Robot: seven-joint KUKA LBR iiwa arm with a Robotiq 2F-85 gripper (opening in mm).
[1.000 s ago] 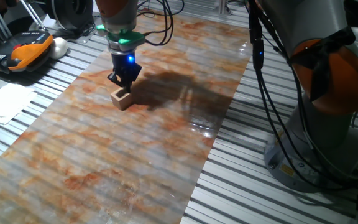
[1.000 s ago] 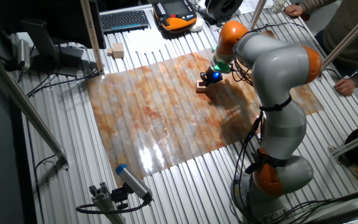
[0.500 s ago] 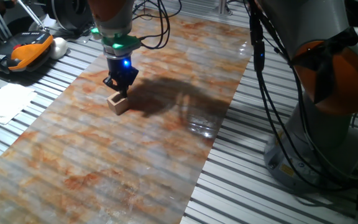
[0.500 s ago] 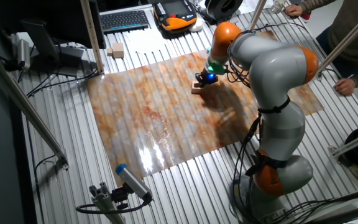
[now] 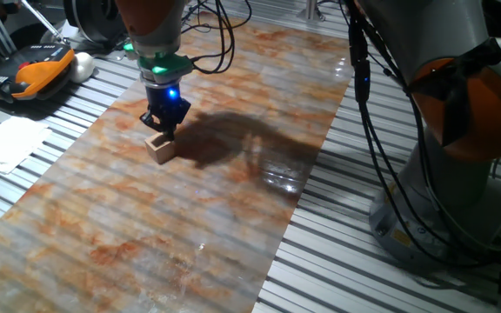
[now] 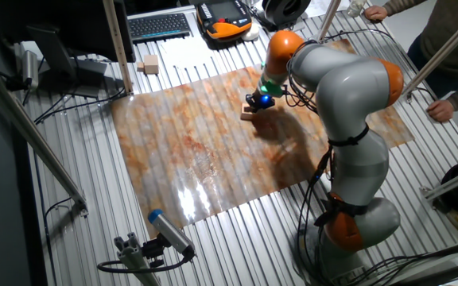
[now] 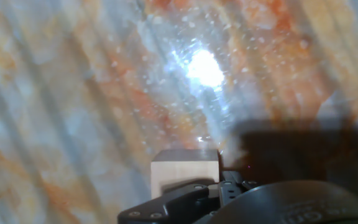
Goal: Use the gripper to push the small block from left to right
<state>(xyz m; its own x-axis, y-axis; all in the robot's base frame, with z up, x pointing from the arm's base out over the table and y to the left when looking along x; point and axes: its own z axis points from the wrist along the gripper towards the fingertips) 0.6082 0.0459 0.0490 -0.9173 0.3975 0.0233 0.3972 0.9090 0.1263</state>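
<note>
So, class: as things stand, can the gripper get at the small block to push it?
Probably yes: the gripper hangs right at the small block, seemingly touching its top edge, with nothing between them.

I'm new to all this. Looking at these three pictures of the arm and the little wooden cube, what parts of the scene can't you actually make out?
- Black two-finger gripper: its fingertips merge into one dark shape in both fixed views; the hand view shows only its body and part of its fingers, so open or shut is unclear.
- Small light-tan wooden cube: its lower part is hidden by the gripper fingers in the hand view.
- Contact between fingers and cube: too small in the other fixed view.
- Person at the other fixed view's right edge: cut off.
</note>
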